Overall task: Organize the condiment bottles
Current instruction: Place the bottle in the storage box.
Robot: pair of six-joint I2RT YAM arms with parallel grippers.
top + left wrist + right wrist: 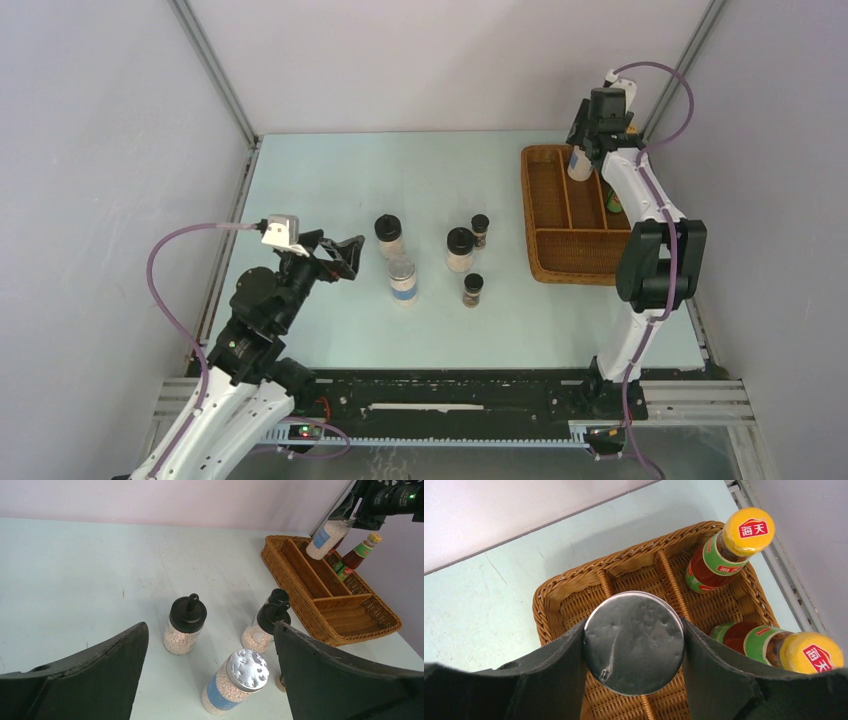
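Observation:
My right gripper [634,626] is shut on a silver-lidded blue-label jar [634,645] and holds it above the far end of the wicker tray [551,600], over a divider. Two red sauce bottles [723,550] [774,647] with yellow caps lie in the tray's right slot. On the table stand a second silver-lidded jar [402,278], two black-lidded white jars [389,235] [460,248] and two tiny dark jars [480,230] [473,289]. My left gripper [345,255] hovers open just left of this group, holding nothing.
The wicker tray [545,215] sits at the table's far right, near the side wall and frame rail. The right arm's elbow [655,260] hangs over the tray's near end. Side walls close in the table on both sides.

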